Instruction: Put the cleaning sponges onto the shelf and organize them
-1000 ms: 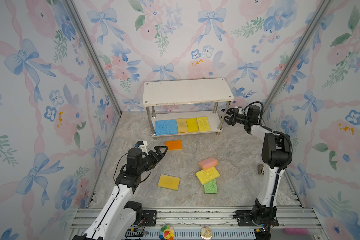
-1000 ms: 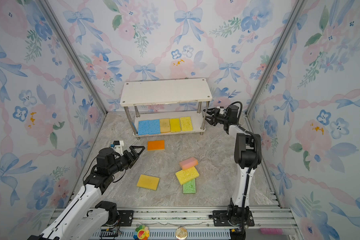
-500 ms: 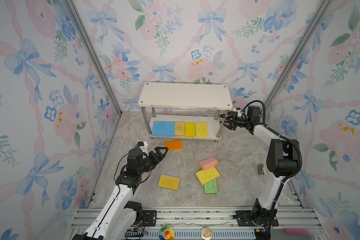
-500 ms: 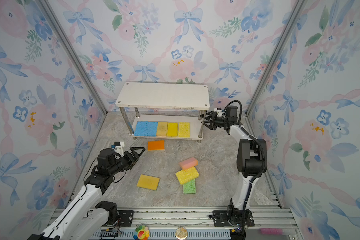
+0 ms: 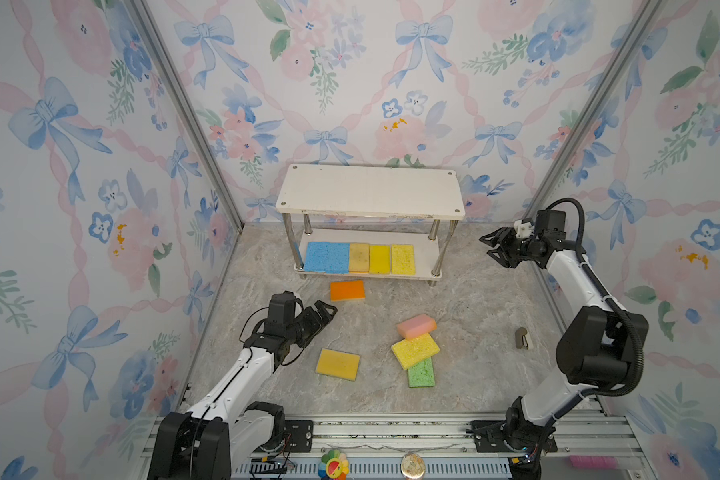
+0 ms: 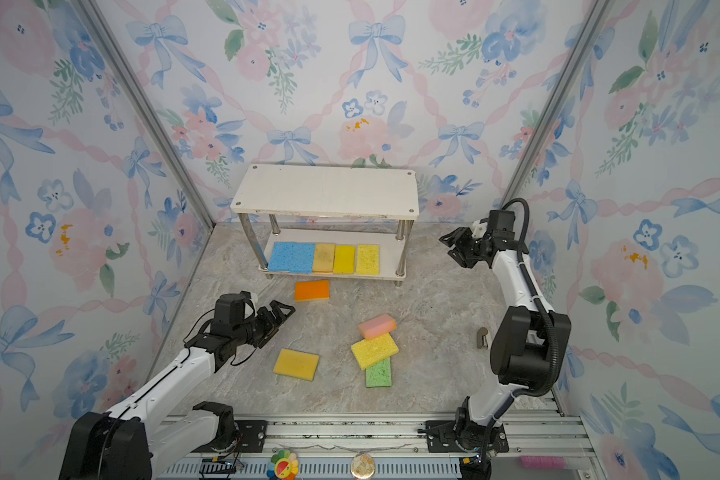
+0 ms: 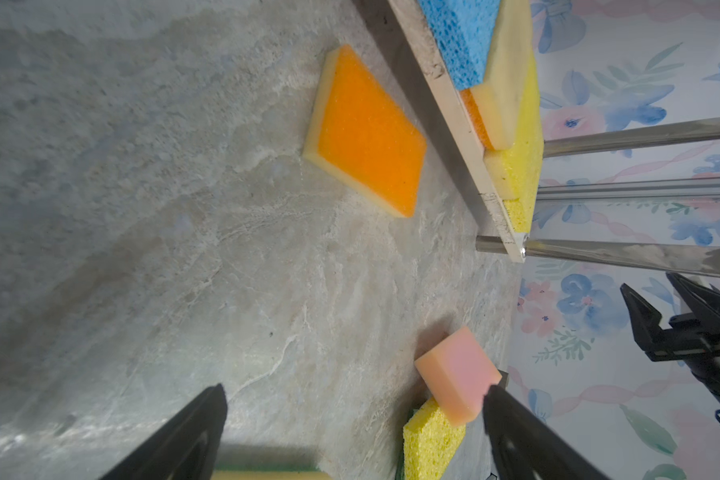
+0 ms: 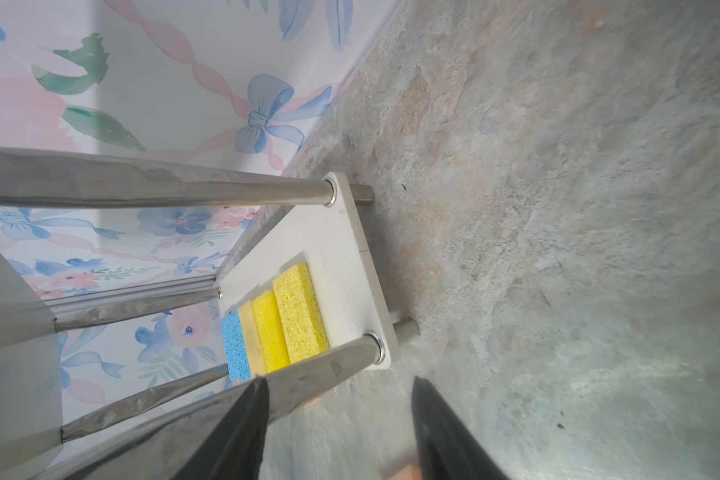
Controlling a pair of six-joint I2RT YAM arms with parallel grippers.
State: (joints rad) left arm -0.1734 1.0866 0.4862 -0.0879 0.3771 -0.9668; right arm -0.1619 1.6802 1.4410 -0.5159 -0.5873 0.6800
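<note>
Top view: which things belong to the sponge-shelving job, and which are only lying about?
Belong: shelf; shelved sponge row; orange sponge; pink sponge; yellow sponge; green sponge; amber sponge.
Lying about: small grey object; rainbow flower ornament; round token; pink block.

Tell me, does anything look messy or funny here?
Yes. On the floor, the pink sponge rests crookedly on a yellow sponge, which overlaps the green sponge. The orange sponge and a golden sponge lie loose, off the shelf. A small grey object, no sponge, also sits there.
</note>
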